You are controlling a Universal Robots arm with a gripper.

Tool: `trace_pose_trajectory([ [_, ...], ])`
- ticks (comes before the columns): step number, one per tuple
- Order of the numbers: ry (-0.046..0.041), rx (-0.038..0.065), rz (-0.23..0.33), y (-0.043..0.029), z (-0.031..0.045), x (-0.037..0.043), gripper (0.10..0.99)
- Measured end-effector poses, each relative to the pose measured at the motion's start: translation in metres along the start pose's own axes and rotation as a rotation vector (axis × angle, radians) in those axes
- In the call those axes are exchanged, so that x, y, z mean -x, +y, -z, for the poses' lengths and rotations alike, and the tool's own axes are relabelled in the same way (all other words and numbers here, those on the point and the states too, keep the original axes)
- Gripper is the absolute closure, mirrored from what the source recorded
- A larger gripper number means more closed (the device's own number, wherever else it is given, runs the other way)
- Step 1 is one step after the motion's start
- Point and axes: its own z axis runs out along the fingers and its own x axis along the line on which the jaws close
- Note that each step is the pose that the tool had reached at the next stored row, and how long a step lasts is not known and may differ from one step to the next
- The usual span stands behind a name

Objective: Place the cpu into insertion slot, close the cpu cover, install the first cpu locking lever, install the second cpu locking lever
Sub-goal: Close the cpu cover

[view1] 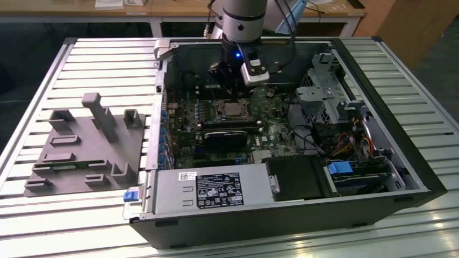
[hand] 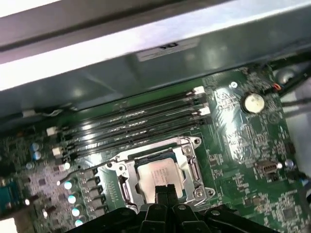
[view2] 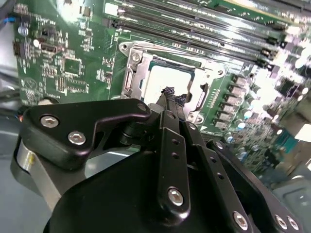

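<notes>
The cpu (hand: 156, 171), a small square chip with a pale metal top, lies flat in the insertion slot (hand: 127, 190) on the green board. The silvery cpu cover (hand: 190, 160) lies down around it, its window framing the chip. My gripper (hand: 164, 190) hovers just above the chip's near edge, its black fingertips (view2: 169, 92) pressed together with nothing between them. In the second wrist view the cpu (view2: 167, 77) and the cpu cover (view2: 131, 73) lie just beyond the tips. A thin wire lever (hand: 80, 173) sticks out from one corner of the socket. In the exterior view the gripper (view1: 228, 85) hangs over the cpu (view1: 231, 110).
Long black memory slots (hand: 131, 121) run beside the socket toward the case wall (hand: 146, 63). In the exterior view a silver power supply (view1: 208, 189), drive cage (view1: 326, 88) and cables (view1: 323, 137) fill the case. A grey fixture block (view1: 86, 145) sits outside on the slatted table.
</notes>
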Motion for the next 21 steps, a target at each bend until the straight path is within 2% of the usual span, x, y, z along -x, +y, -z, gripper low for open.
trace_pose_trajectory([
  [9,0.0009,-0.001,0.163,0.0,-0.0018,0.0,0.984],
  [12,-0.0014,-0.001,0.208,-0.0001,-0.0028,0.0,0.984],
  [21,-0.0135,0.003,0.21,-0.0045,-0.008,-0.0026,0.984],
])
